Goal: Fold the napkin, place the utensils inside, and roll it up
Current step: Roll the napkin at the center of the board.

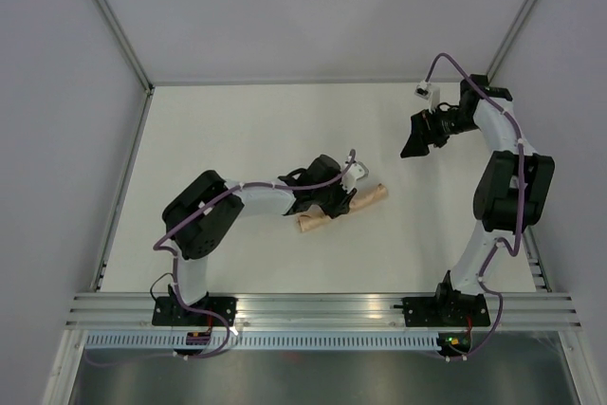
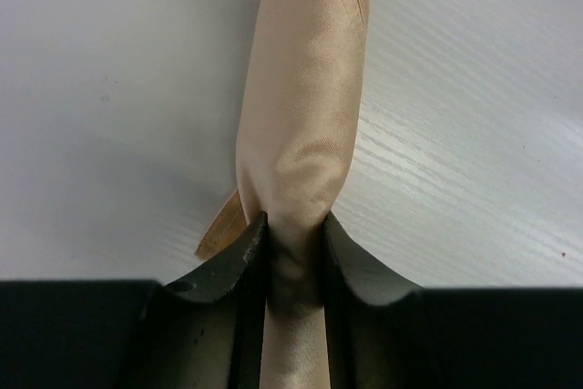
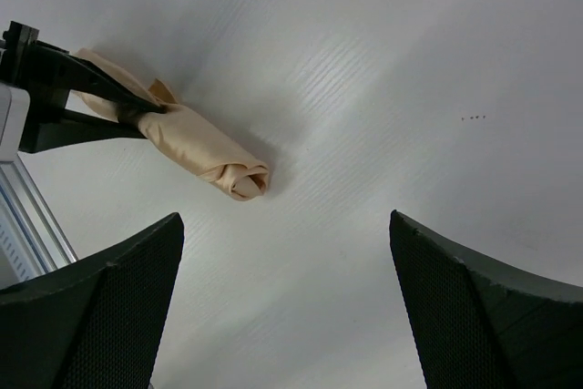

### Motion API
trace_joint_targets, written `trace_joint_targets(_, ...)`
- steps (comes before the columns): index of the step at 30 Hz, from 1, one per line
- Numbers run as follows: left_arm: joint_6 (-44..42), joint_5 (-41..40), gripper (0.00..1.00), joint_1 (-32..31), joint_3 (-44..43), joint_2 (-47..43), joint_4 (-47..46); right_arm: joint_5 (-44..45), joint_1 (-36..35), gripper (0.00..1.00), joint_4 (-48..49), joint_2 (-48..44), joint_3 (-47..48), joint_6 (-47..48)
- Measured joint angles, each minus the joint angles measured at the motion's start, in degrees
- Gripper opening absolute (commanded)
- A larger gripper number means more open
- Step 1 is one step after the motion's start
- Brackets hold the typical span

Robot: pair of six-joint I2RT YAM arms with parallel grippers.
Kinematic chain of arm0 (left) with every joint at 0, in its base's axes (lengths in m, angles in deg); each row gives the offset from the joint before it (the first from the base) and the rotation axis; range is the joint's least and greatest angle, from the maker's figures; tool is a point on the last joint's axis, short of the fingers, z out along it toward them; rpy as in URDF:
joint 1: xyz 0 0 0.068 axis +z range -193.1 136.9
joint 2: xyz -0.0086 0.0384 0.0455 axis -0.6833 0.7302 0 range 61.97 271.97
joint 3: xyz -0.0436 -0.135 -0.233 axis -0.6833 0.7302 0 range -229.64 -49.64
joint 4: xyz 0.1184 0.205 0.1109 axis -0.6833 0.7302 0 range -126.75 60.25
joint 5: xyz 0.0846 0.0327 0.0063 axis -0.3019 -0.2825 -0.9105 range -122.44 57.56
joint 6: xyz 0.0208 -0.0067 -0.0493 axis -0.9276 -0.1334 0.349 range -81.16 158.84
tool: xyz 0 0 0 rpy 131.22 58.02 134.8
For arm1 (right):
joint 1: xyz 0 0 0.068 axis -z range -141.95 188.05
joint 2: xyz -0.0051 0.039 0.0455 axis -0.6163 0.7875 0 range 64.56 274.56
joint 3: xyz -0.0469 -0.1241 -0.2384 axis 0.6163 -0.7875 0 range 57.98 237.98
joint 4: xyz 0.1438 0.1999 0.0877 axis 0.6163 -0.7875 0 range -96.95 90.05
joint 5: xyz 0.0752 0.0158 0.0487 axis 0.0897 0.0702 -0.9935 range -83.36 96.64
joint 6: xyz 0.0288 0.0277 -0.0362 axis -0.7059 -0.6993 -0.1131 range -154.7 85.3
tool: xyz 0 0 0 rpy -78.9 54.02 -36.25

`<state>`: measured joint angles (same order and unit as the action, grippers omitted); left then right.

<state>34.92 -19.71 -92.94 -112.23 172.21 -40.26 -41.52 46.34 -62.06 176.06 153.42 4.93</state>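
No readable text, labels, brands, numbers or signs in any view.

Top cam sits high over the near edge of the table (image 1: 237, 130), looking down on the whole thing. Left wrist cam is jammed in close, staring along the napkin (image 2: 305, 116) past the left gripper (image 2: 293, 220). Right wrist cam, behind the right gripper (image 3: 285, 216), hangs well back and catches that same roll, probably its far end.
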Motion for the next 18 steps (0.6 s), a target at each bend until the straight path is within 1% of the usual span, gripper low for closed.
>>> trace_joint_targets(4,5.1,-0.1,0.31,0.4,-1.2,1.0,0.2,0.5,0.2,0.98,0.3,-3.2,-3.1,-0.6)
trace_joint_targets(10,15.0,-1.0,0.33,0.6,-4.3,3.4,0.2,2.7,0.2,0.98,2.4,-8.0,-8.6,-3.3)
trace_joint_targets(17,25.6,-4.3,0.33,0.6,-8.8,6.2,2.1,4.3,0.2,0.98,4.3,-9.6,-10.0,-5.4)
trace_joint_targets(18,27.0,-5.1,0.34,0.6,-9.6,6.6,2.8,4.4,0.2,0.98,4.6,-9.7,-10.2,-5.6)
